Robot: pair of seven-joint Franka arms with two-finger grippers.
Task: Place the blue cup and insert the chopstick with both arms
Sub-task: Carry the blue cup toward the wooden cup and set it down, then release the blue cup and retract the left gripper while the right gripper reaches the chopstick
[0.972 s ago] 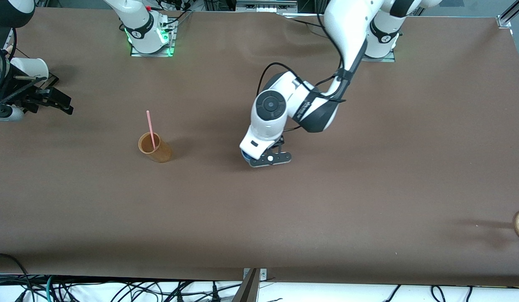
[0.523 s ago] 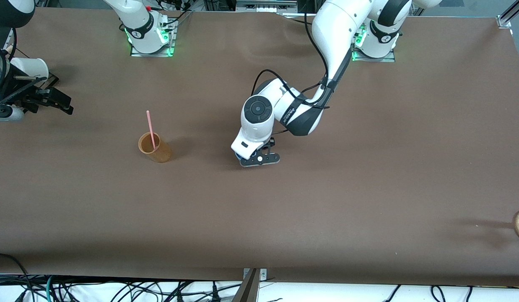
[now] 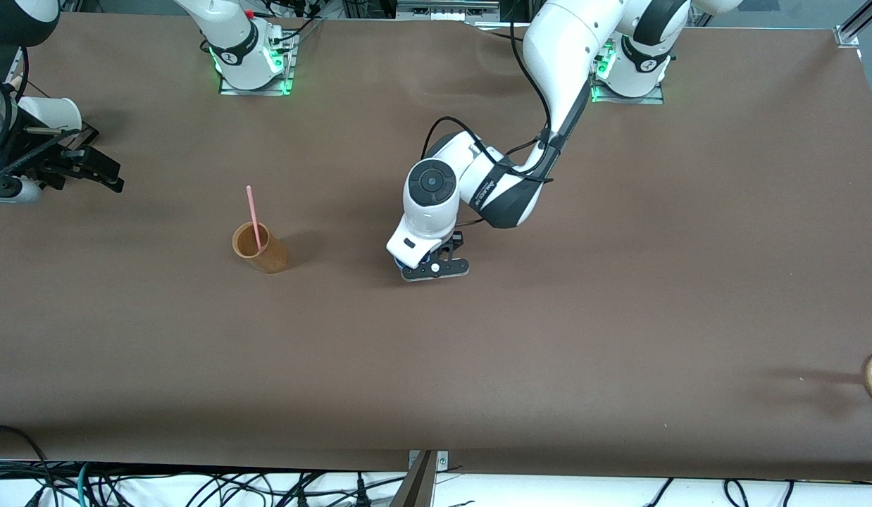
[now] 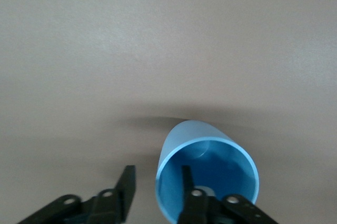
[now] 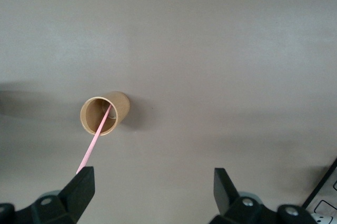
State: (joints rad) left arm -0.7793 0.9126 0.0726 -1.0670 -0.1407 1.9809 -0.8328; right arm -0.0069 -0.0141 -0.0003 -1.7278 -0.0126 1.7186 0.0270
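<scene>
- Placement step: we see the left end effector (image 4: 155, 192) low at mid-worktop, fingers straddling the blue cup (image 4: 208, 179) wall, apparently loosening.
- Right end effector (image 5: 152, 192) waits wide open above the chopstick (image 3: 253, 217), standing in the tan cup (image 3: 260, 248).
- Next: we judge release, retreat, then chopstick pickup.

Three cameras: one high overview, one on each wrist.
The front view looks steeply down from high across the brown worktop (image 3: 619, 317), facing both arm bases, and takes in its whole width. The left wrist view looks down from close above the left claw (image 4: 156, 192), whose fingers straddle the wall of the blue cup (image 4: 208, 174). The right wrist view looks down from higher, the tan cup (image 5: 104, 113) with the chopstick (image 5: 95, 145) lying past the right claw (image 5: 152, 192); the front view shares both cups.
</scene>
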